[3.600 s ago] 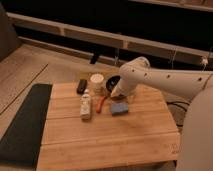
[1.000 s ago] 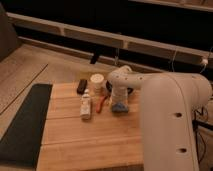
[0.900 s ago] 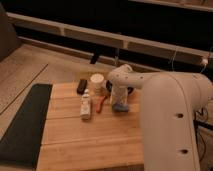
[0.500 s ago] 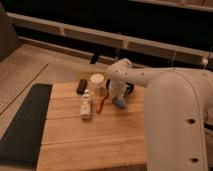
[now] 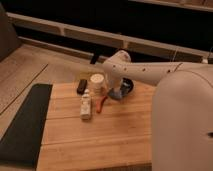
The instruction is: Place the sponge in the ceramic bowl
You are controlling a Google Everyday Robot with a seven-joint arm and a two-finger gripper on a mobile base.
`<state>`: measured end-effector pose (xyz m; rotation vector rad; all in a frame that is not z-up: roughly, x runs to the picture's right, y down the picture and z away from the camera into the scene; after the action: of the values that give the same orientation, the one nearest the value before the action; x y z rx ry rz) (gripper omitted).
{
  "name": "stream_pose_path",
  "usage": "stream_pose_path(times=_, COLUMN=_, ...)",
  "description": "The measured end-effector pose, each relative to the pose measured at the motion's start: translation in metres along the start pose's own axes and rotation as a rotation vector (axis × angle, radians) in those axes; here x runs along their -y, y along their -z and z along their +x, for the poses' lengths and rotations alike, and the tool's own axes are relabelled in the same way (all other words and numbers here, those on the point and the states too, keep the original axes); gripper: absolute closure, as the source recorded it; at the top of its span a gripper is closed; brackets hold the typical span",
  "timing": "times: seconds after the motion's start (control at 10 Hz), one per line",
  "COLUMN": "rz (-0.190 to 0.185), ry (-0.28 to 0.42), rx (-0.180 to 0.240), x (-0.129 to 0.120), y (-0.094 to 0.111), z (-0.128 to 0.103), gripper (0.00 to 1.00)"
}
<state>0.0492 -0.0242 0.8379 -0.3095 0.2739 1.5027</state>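
The light-blue sponge [image 5: 117, 94] hangs in my gripper [image 5: 115, 91], well above the wooden table and beside the near-left rim of the ceramic bowl [image 5: 128, 86]. The bowl is dark and glossy and sits toward the back of the table. My white arm hides much of it. The arm reaches in from the right, and the gripper points down, shut on the sponge.
A white cup [image 5: 97, 81] stands left of the gripper, and a small dark object [image 5: 81, 86] lies beyond it. A white bottle [image 5: 86, 105] lies on the wooden table [image 5: 100, 137], next to a small red-orange item [image 5: 102, 101]. A dark mat [image 5: 25, 122] lies along the table's left side.
The sponge has left its spot on the table. The gripper took hold of it, lifted it and carried it back toward the bowl.
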Motion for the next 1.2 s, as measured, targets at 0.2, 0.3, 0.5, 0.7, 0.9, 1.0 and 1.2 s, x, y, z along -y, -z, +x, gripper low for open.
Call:
stream_pose_path(times=0.2, rz=0.047, ry=0.012, rx=0.055, x=0.017, y=0.009, z=-0.026, gripper=1.0)
stream_pose_path(times=0.3, rz=0.058, ry=0.02, rx=0.07, x=0.024, y=0.008, z=-0.035, gripper=1.0)
stream_pose_path(times=0.5, rz=0.061, ry=0.034, rx=0.09, x=0.036, y=-0.003, z=-0.049, gripper=1.0)
stream_pose_path(times=0.7, rz=0.026, ry=0.031, rx=0.091, x=0.044, y=-0.022, z=-0.056, gripper=1.0)
stream_pose_path(times=0.9, rz=-0.029, ry=0.021, rx=0.07, x=0.051, y=-0.048, z=-0.055, gripper=1.0)
stream_pose_path(times=1.0, rz=-0.037, ry=0.033, rx=0.051, x=0.058, y=-0.064, z=-0.052, gripper=1.0)
stream_pose_path(times=1.2, rz=-0.023, ry=0.048, rx=0.004, x=0.085, y=-0.093, z=-0.046, gripper=0.99)
